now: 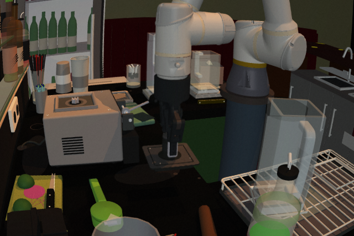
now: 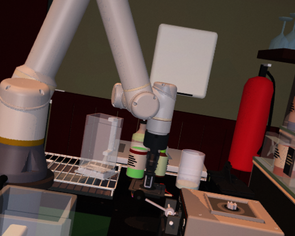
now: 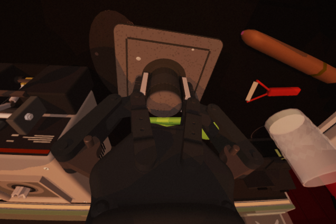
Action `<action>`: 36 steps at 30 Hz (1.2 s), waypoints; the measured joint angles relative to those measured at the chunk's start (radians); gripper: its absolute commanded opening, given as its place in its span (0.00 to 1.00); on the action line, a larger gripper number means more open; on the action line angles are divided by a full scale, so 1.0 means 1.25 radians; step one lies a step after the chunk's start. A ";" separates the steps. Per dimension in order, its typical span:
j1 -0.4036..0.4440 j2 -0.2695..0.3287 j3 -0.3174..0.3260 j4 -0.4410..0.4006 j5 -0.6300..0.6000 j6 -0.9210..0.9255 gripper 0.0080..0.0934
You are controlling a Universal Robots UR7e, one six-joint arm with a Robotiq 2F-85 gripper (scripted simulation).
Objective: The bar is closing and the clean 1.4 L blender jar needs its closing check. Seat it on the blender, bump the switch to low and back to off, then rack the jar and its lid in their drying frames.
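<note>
In the middle of the dark counter, the square blender lid hangs a little above the surface, casting a shadow below. The blender base stands to its left in the side camera, its drive socket bare and its switch lever pointing toward the lid. The clear blender jar stands upright on the white wire drying rack. My gripper points straight down and grips the lid by its round centre knob.
The arm's dark base column rises behind the lid and the rack. A brown rolling pin, a red peeler and a frosted cup lie near the lid. A green scoop and a cutting board sit at the front.
</note>
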 measured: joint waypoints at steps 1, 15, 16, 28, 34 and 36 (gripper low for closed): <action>0.000 -0.011 -0.002 0.012 0.000 0.000 0.00; 0.000 -0.160 -0.043 0.203 0.000 0.000 0.00; 0.000 -0.170 -0.047 0.217 0.000 0.000 0.00; 0.000 -0.270 -0.107 0.377 0.000 0.000 0.00; 0.000 -0.305 -0.139 0.444 0.000 0.000 0.00; 0.000 -0.315 -0.149 0.464 0.000 0.000 0.00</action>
